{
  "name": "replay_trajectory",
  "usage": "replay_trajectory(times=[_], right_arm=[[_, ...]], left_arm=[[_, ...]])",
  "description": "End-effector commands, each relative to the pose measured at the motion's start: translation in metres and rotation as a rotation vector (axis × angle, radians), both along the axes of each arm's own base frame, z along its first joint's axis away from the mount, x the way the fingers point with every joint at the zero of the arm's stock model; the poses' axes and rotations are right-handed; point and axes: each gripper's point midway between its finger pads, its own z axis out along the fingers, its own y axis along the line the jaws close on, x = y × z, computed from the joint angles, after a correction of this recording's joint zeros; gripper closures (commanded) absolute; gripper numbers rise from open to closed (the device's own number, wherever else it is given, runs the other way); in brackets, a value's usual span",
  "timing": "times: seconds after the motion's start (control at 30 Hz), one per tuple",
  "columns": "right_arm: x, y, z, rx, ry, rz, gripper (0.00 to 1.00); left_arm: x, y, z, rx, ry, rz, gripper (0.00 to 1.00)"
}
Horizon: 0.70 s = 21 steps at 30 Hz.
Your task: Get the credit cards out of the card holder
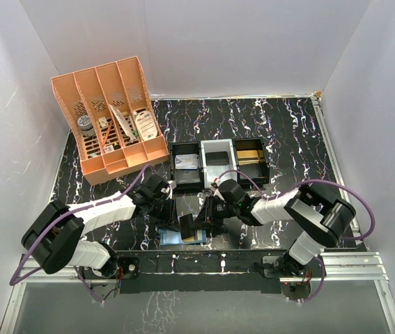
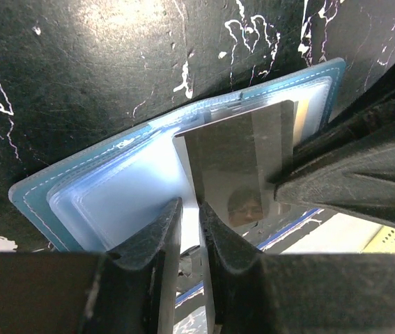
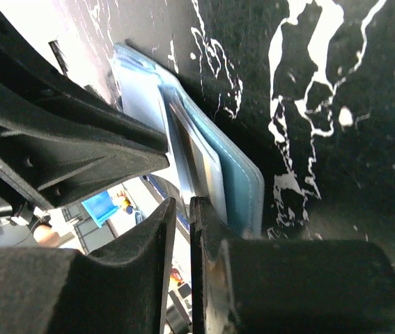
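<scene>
From above, the soft teal-blue bifold card holder (image 1: 171,237) lay open on the black marbled surface (image 1: 281,132), just in front of the arm bases. The left claw (image 1: 180,224) and right claw (image 1: 204,221) were both down on it, close together.

In the left wrist view, a thin glossy black plastic credit card (image 2: 239,160) stood partly out of its pale blue pocket. The left claw pinched the card's near edge, as far as the narrow gap showed. The right claw bore on the holder just beside the card.

In the right wrist view, the right claw's fingers (image 3: 157,233) were pressed nearly together. Whether anything thin sat between them could not be told.

To do this step well, the pull should probably run slowly and straight along the pocket. Meanwhile the right claw should pin the holder flat, so that it neither lifts nor drags with the card.
</scene>
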Motion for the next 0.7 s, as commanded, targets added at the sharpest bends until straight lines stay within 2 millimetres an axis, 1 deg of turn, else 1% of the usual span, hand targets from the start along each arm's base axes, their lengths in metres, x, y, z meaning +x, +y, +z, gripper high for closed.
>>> replay_trajectory(times=[0.0, 0.03, 0.17, 0.23, 0.3, 0.37, 0.53, 0.67], right_arm=[[0.015, 0.020, 0.017, 0.055, -0.068, 0.015, 0.84], [0.017, 0.021, 0.017, 0.054, -0.070, 0.017, 0.82], [0.023, 0.024, 0.016, 0.026, -0.083, 0.010, 0.82], [0.023, 0.024, 0.015, 0.015, -0.086, 0.013, 0.87], [0.022, 0.023, 0.014, 0.001, -0.088, 0.017, 0.95], [0.024, 0.017, 0.011, -0.036, -0.107, 0.007, 1.00], [0.030, 0.006, 0.016, -0.101, -0.182, -0.008, 1.00], [0.031, 0.002, 0.026, -0.095, -0.220, -0.017, 1.00]], left_arm=[[-0.010, 0.023, -0.017, 0.121, 0.011, -0.026, 0.84], [-0.010, 0.024, -0.017, 0.126, 0.010, -0.027, 0.84], [-0.009, 0.027, -0.019, 0.144, 0.004, -0.027, 0.84], [-0.008, 0.027, -0.019, 0.143, 0.003, -0.026, 0.84], [-0.007, 0.027, -0.018, 0.146, -0.002, -0.019, 0.84], [-0.003, 0.028, -0.015, 0.149, -0.022, -0.005, 0.84], [0.006, 0.024, -0.004, 0.119, -0.081, 0.022, 0.79], [0.012, 0.018, 0.006, 0.079, -0.116, 0.037, 0.75]])
